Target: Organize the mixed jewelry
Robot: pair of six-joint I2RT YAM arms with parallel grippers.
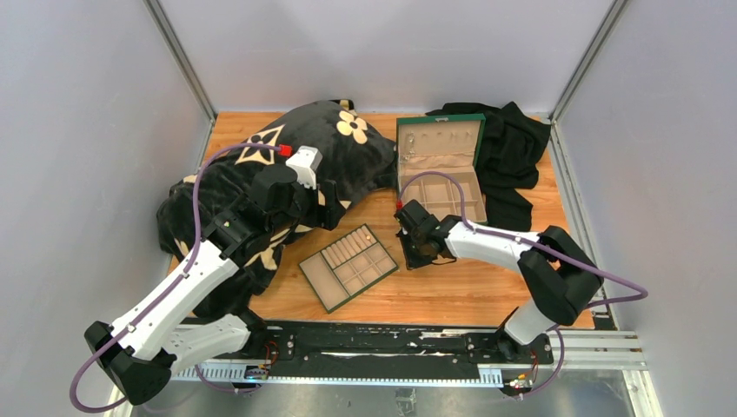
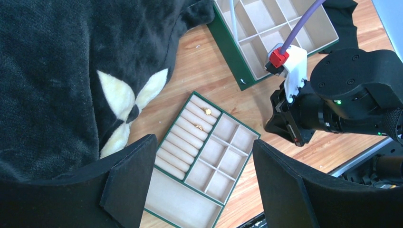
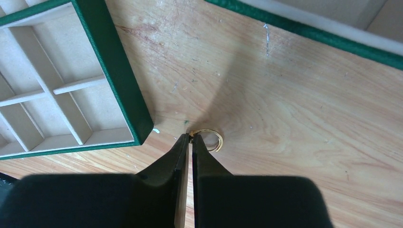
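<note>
Currently the right gripper (image 3: 190, 137) is down at the wooden worktop (image 1: 434, 291). Its two fingers are pressed almost together, with only a thin slit between them. The tips pinch the near rim of a thin gold ring (image 3: 221, 141). The rest of the ring lies flat on bare wood, just beside the corner of the flat green tray. The spot is between that tray and the open green box.

The left gripper (image 2: 203, 147) hangs above the worktop with its fingers spread wide and nothing between them. Below it are the tray and the edge of a black blanket (image 1: 330, 139) with a beige flower pattern. Two small gold pieces (image 2: 206, 111) sit in the tray's row of padded rolls, one a little behind the other. The tray's square compartments show only beige lining.

The box stands at the far side of the worktop with its lid up, partly on a black cloth (image 1: 513, 148). From these views I cannot tell whether any small pieces hang inside the lid, but the compartments below look empty.
</note>
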